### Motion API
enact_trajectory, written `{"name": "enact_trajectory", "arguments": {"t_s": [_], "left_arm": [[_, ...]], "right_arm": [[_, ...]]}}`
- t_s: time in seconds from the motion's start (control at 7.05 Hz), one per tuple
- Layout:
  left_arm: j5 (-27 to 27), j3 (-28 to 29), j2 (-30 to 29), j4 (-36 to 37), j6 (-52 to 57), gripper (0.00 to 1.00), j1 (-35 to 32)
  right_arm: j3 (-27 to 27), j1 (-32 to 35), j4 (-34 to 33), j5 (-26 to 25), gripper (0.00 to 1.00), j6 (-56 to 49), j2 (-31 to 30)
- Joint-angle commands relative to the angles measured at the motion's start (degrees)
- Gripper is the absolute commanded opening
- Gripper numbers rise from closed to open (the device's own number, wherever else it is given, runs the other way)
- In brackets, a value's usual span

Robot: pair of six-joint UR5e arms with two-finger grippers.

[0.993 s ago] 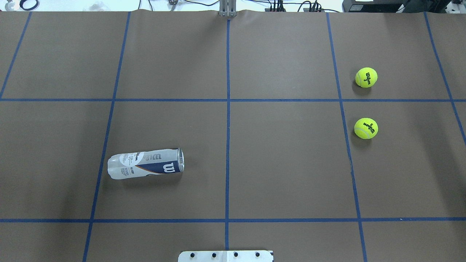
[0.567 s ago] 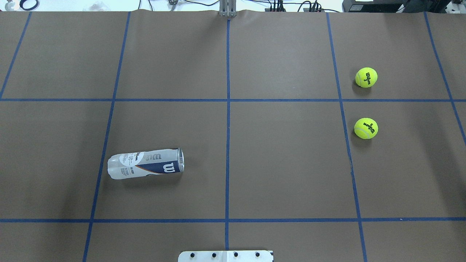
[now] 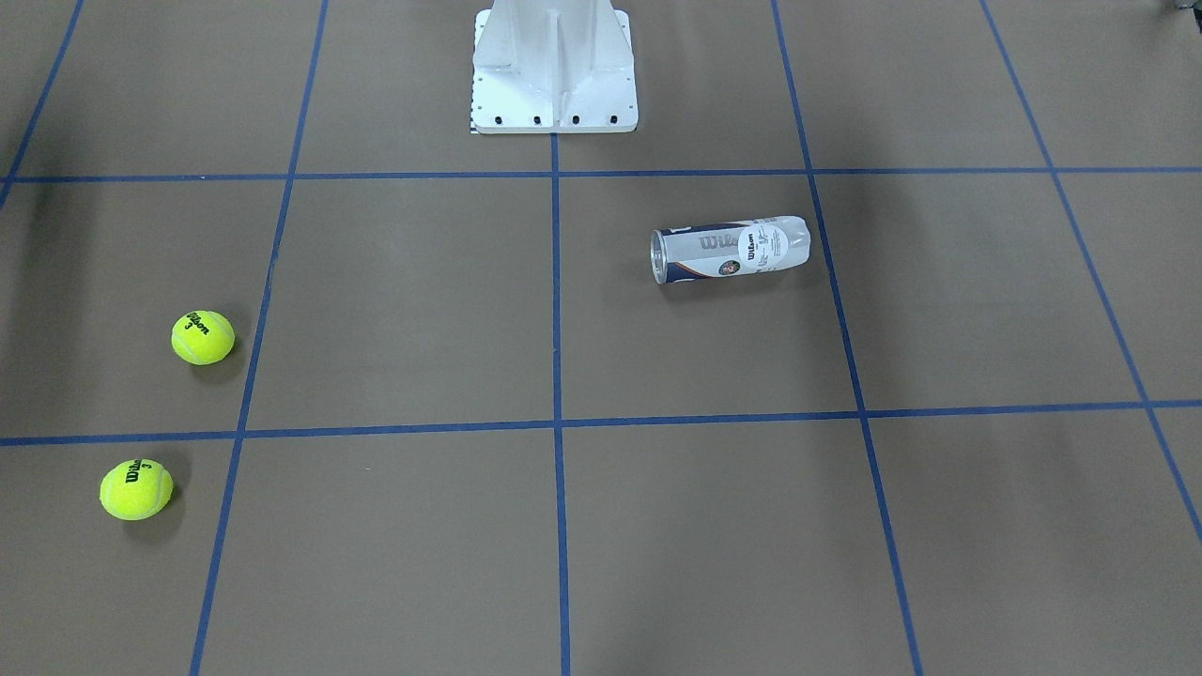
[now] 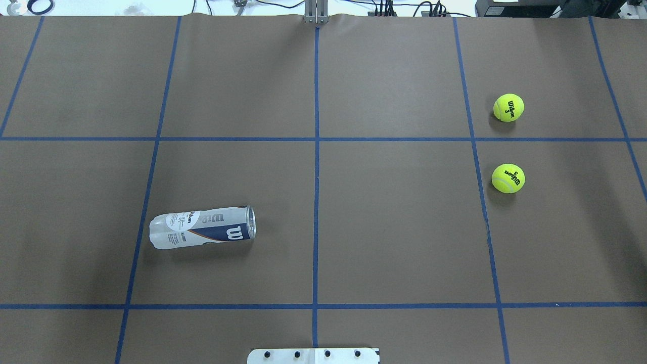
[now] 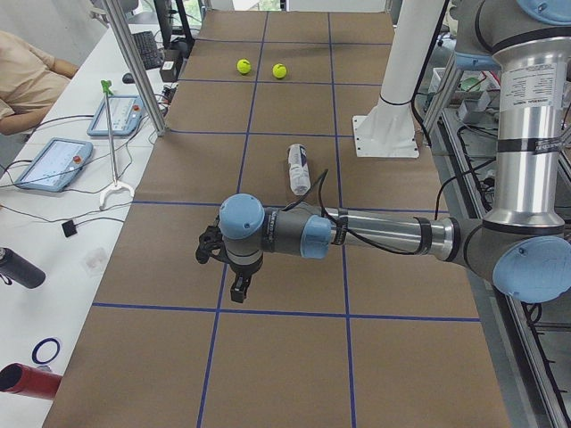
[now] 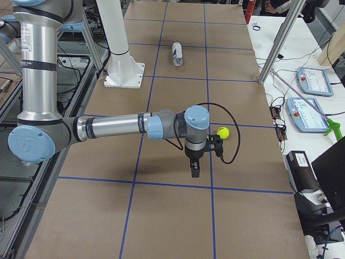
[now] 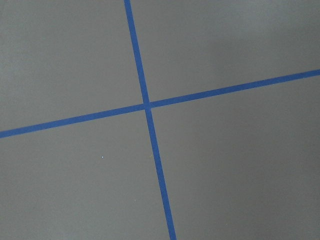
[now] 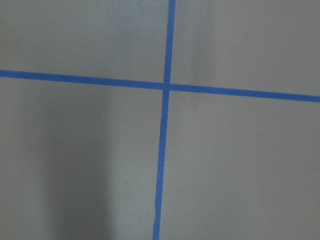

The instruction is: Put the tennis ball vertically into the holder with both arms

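Since both grippers show only in side views, can't tell how wide either is. White pedestal base (image 4: 313,355) at the tabletop (image 4: 394,242) near edge. Left gripper (image 5: 239,287) hangs over the left end, right gripper (image 6: 194,168) over the right end. Tennis-ball can (image 4: 202,227) lies on its side, left half, rim toward centre. Nearer tennis ball (image 4: 508,178) and farther tennis ball (image 4: 508,107) sit apart, right side.

Left arm (image 5: 384,234): silver tubes, grey joint housings, round light-blue caps.
Right arm (image 6: 113,127): same silver, grey and light-blue build.
Cabling: black cable (image 6: 237,139) loops off the right wrist; another runs along the left forearm.
Ends: left gripper (image 5: 239,291) and right gripper (image 6: 194,171), both black.
Pedestal (image 3: 554,66): white, ribbed, dark bolts along its foot.
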Motion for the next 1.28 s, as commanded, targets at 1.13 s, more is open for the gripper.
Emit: {"name": "enact_trajectory", "arguments": {"t_s": [1.13], "left_arm": [[-3.2,3.1,-9.3,-43.9,-4.2,0.99,10.0]], "right_arm": [[-2.5,0.0,10.2,1.1,1.00,0.2,0.3]]}}
